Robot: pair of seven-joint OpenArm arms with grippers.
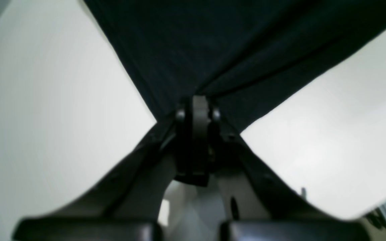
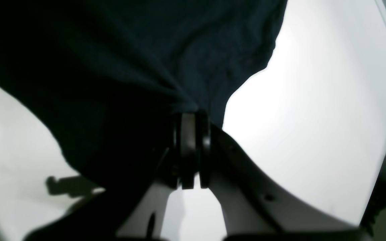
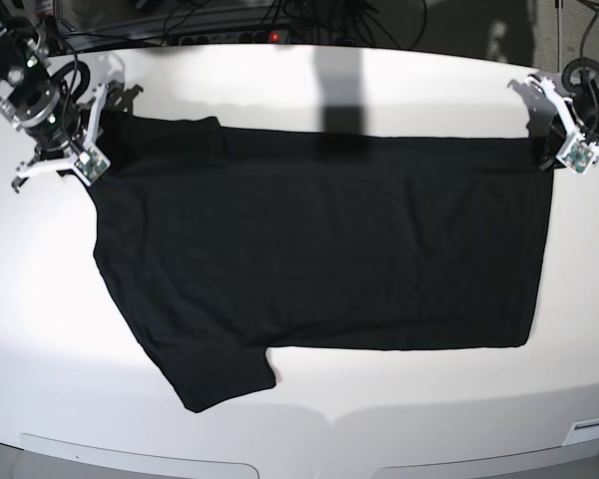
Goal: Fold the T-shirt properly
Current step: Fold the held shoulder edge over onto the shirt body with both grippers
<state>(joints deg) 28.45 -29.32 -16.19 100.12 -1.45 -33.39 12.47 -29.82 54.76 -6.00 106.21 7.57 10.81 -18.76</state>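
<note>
T-shirt (image 3: 319,239): spread flat, plain side up, unfolded.
Left gripper (image 1: 196,100): clamped on one corner.
Right gripper (image 2: 189,117): clamped on another.
Remaining: all folds.

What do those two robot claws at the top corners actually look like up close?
In the overhead view, the left gripper and the right gripper have white angular shells around black cylindrical joints, each carrying a small green circuit board near the tip. The wrist views show slim grey-and-black fingers between black side plates.

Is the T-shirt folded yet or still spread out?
Spread out: the T-shirt lies flat across the table, one sleeve sticking out at the front, no fold visible.
</note>
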